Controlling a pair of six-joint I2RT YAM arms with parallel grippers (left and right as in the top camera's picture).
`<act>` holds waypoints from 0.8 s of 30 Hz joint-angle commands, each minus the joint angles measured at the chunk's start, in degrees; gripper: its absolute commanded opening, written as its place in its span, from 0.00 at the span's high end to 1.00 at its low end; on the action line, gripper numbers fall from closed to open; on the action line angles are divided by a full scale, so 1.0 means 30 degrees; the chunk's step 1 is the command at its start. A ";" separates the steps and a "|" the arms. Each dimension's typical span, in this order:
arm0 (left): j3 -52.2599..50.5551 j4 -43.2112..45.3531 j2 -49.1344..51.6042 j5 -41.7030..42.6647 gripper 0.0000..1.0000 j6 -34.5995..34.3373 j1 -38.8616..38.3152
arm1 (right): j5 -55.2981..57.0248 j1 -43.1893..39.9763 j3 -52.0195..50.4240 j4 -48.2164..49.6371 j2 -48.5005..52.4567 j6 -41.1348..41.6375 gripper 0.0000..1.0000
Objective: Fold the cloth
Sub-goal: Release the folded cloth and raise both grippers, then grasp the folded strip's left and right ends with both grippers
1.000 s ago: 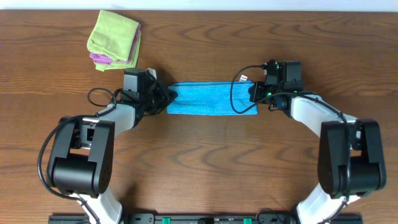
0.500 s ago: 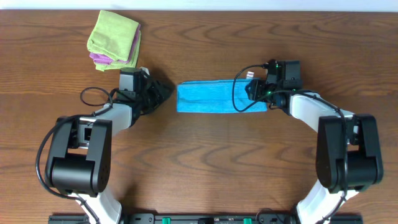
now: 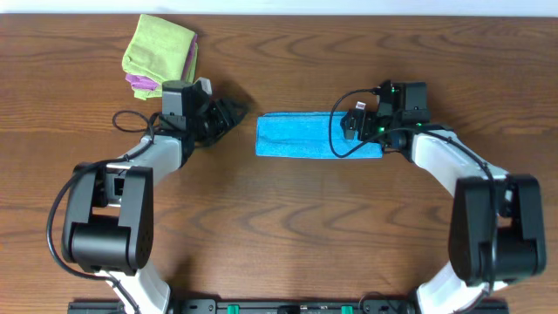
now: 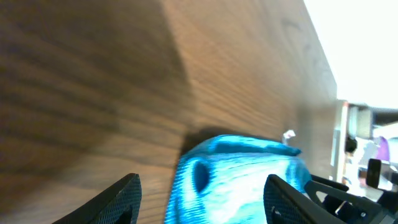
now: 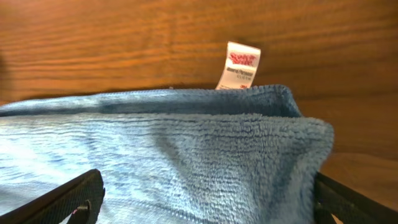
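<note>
The sky-blue cloth (image 3: 301,135) lies on the wooden table as a long folded strip, its white tag (image 5: 239,65) sticking out at the far right corner. My left gripper (image 3: 228,112) stands open a short way off the strip's left end. In the left wrist view the cloth (image 4: 242,180) lies ahead between the fingertips (image 4: 118,199), untouched. My right gripper (image 3: 353,126) hovers over the strip's right end, also open. In the right wrist view its fingers (image 5: 68,202) stand wide on either side of the cloth (image 5: 186,143) without pinching it.
A lime-green folded cloth (image 3: 159,48) lies on a purple one (image 3: 139,85) at the back left, close behind my left arm. The table's far edge (image 3: 349,12) runs just beyond. Black cables loop beside both wrists.
Both grippers have opened and let go of the cloth. My left gripper has drawn back to the left and away from it. The strip now lies a little further right.
</note>
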 commanded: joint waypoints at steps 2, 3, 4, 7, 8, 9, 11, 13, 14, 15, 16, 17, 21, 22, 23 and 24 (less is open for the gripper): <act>0.1020 0.0022 0.0138 0.1617 0.39 -0.0073 0.0036 | 0.0000 -0.0087 0.0095 -0.0590 -0.1428 0.0117 0.01; 0.1151 0.0022 0.0138 0.1734 0.44 -0.0321 -0.0015 | 0.0036 -0.0087 0.0095 -0.0787 -0.1647 0.0131 0.01; 0.1290 0.0029 0.0138 0.1865 0.55 -0.0503 -0.0124 | 0.0153 -0.0095 0.0095 -0.1005 -0.1880 0.0328 0.01; 0.1552 0.0044 0.0138 0.2055 0.76 -0.0532 -0.0627 | 0.0437 -0.0160 0.0095 -0.1545 -0.2441 0.0721 0.01; 0.1574 0.0051 0.0146 0.2055 0.79 -0.0532 -0.0882 | 0.0605 -0.0204 0.0087 -0.1865 -0.2681 0.0903 0.01; 0.1574 0.0073 0.0146 0.2033 0.82 -0.0532 -0.1093 | 0.0714 -0.0226 0.0095 -0.2040 -0.2812 0.1020 0.01; 0.1574 0.0080 0.0146 0.1858 0.84 -0.0525 -0.1566 | 0.0772 -0.0306 0.0095 -0.2404 -0.3075 0.1064 0.01; 0.1574 0.0073 0.0153 0.1253 0.88 -0.0510 -0.2062 | 0.0772 -0.0474 0.0087 -0.2616 -0.3213 0.1122 0.01; 0.1574 0.0029 0.0160 0.0867 0.88 -0.0510 -0.2280 | 0.0780 -0.0568 0.0087 -0.2696 -0.3228 0.1268 0.01; 0.1574 -0.0073 0.0168 0.0321 0.89 -0.0495 -0.2521 | 0.0780 -0.0699 0.0087 -0.2820 -0.3228 0.1494 0.01; 0.1574 -0.0182 0.0197 -0.0131 0.89 -0.0495 -0.2710 | 0.0772 -0.0852 0.0087 -0.2936 -0.3220 0.1807 0.01; 0.1574 -0.0393 0.0219 -0.0612 0.90 -0.0488 -0.2900 | 0.0765 -0.1056 0.0087 -0.3045 -0.3198 0.2135 0.01; 0.1574 -0.1071 0.0641 -0.1676 0.93 0.0175 -0.3432 | 0.0634 -0.1880 0.0087 -0.3169 -0.3111 0.2616 0.01; 0.1574 -0.1107 0.0794 -0.1763 0.94 0.0219 -0.3475 | 0.0568 -0.2011 0.0087 -0.3198 -0.3111 0.2623 0.01; 0.1574 -0.1100 0.1049 -0.1807 0.94 0.0204 -0.3548 | 0.0525 -0.2149 0.0087 -0.3235 -0.3075 0.2630 0.01; 0.1574 -0.1064 0.1333 -0.1821 0.94 0.0204 -0.3599 | 0.0437 -0.2251 0.0087 -0.3242 -0.3045 0.2688 0.01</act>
